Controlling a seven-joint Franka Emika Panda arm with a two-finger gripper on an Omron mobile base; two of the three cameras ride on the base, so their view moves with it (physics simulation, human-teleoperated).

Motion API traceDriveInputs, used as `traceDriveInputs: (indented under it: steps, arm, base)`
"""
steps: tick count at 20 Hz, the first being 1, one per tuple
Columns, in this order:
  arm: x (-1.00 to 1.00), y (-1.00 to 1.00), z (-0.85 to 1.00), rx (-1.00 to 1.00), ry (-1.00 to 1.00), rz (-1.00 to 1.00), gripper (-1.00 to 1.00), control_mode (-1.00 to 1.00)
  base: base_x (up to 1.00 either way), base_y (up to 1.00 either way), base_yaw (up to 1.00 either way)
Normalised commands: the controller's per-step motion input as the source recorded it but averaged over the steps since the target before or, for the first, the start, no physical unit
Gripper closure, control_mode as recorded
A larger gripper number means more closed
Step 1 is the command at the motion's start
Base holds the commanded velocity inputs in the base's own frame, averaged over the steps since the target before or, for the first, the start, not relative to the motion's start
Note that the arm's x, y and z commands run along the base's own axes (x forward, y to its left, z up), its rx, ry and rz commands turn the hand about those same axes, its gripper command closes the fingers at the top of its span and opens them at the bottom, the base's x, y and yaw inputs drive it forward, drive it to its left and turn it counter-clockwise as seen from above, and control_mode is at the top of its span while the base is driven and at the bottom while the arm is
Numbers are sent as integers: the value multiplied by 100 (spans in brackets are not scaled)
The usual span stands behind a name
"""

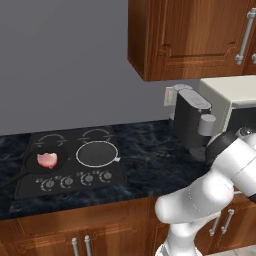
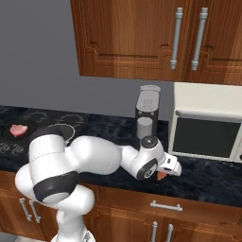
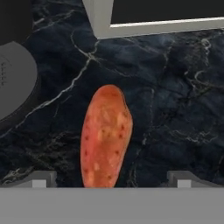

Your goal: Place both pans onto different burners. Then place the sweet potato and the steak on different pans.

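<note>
Jaws (image 3: 111, 178) wide open over oblong, speckled orange sweet potato (image 3: 105, 135) on veined black marble counter (image 3: 175, 109).

Sweet potato (image 3: 106, 138) lengthwise on dark marble counter (image 3: 175, 100), between spread pincer (image 3: 111, 179) tips.

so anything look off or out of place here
Only the sweet potato: it lies on the bare counter by the microwave, far from the cooktop. The open gripper hovers over it.

Steak (image 1: 48, 160) in left pan (image 1: 37, 167); sweet potato (image 3: 105, 136) on counter (image 3: 175, 109) before microwave (image 2: 208, 127).
</note>
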Motion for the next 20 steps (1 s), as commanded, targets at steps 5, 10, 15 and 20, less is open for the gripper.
traceDriveInputs:
  steps: [5,10,15,20]
  arm:
    - [25,-6,-10,0,1,0,-100,-100]
    - [9,-8,-30,0,1,0,-100,-100]
    - [0,-15,-28,0,0,0,-100,-100]
    - [1,-18,-14,0,0,0,-100,-100]
  base:
    - [0,0,0]
    - [0,0,0]
    - [0,0,0]
    - [0,0,0]
